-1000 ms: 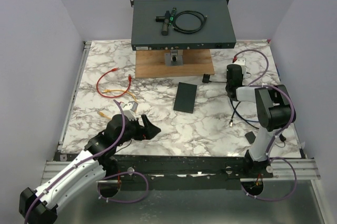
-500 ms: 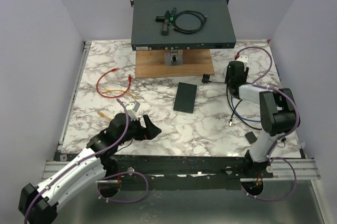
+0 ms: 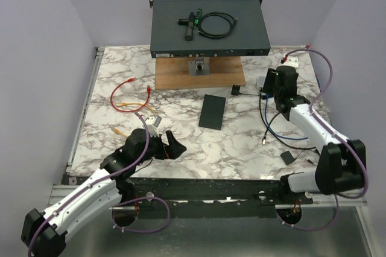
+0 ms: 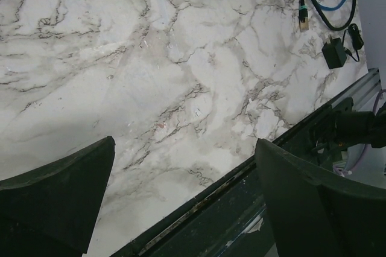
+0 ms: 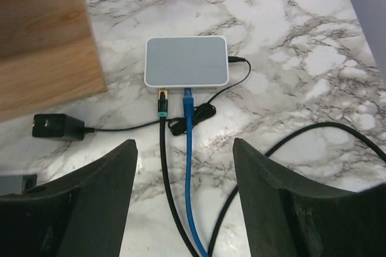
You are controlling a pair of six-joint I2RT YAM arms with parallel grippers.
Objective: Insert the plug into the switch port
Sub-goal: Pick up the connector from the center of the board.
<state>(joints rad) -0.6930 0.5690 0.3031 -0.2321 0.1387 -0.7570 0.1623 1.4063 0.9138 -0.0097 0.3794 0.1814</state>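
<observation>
A small white switch (image 5: 187, 61) lies on the marble table beside the wooden board. The blue cable's plug (image 5: 188, 95) sits in a port on its near side, next to a black cable's plug (image 5: 161, 101) with a teal collar. My right gripper (image 5: 184, 148) hovers open just behind them. Both cables run below its fingers without touching either one. In the top view it is at the right rear (image 3: 270, 86). My left gripper (image 4: 184, 148) is open and empty over the table's front edge (image 3: 175, 146).
A large dark rack unit (image 3: 208, 28) rests on a metal stand above the wooden board (image 3: 199, 73). A flat black box (image 3: 212, 111) lies mid-table, and red and yellow cables (image 3: 129, 94) at left. A black adapter (image 5: 57, 127) is beside the switch. A loose gold-tipped plug (image 4: 303, 19) lies to the right.
My right gripper has gone from shut to open and risen as the arm stretched out. My left gripper has opened a little wider.
</observation>
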